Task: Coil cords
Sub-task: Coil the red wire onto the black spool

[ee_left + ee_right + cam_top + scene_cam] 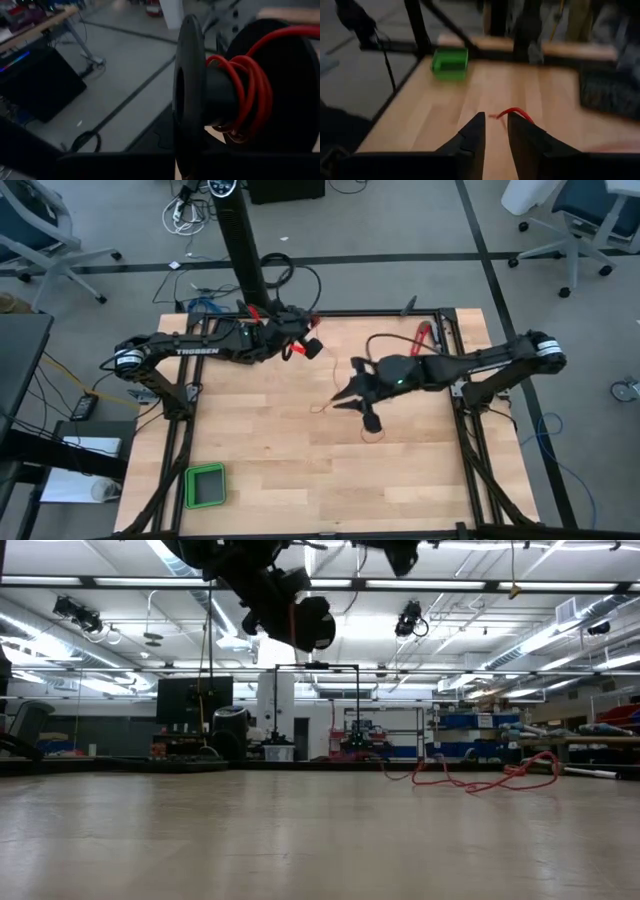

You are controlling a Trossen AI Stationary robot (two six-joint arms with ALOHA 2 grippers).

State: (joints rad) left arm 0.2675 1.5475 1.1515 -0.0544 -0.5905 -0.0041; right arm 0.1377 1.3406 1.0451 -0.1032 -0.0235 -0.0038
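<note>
A black spool (pixel 220 95) with red cord (pixel 250 90) wound on its hub hangs in the air at my left gripper (pixel 305 345), over the table's far left part. It also shows in the low view as the spool (pixel 300 618). My left gripper is shut. A thin red strand (pixel 322 408) lies loose on the wood at mid-table. My right gripper (pixel 347 398) hovers over it, open, fingers slanting down. In the right wrist view a red bit of cord (pixel 516 112) arches just past the fingertips of my right gripper (pixel 496 122). My left gripper carries the spool clear of the table, its axis roughly level and the red coils around the hub (pixel 225 100) between the two flanges. The spool itself and the dark gripper body hide where the fingers meet it. My right gripper: whether a fingertip (pixel 512 119) touches the red cord beyond it, I cannot tell.
A green bin (pixel 205 485) stands near the table's near left corner, also seen as the bin (pixel 450 62). A red-handled tool (pixel 480 776) lies toward the far right, by the frame (pixel 425 335). Black frame rails run along the table's sides.
</note>
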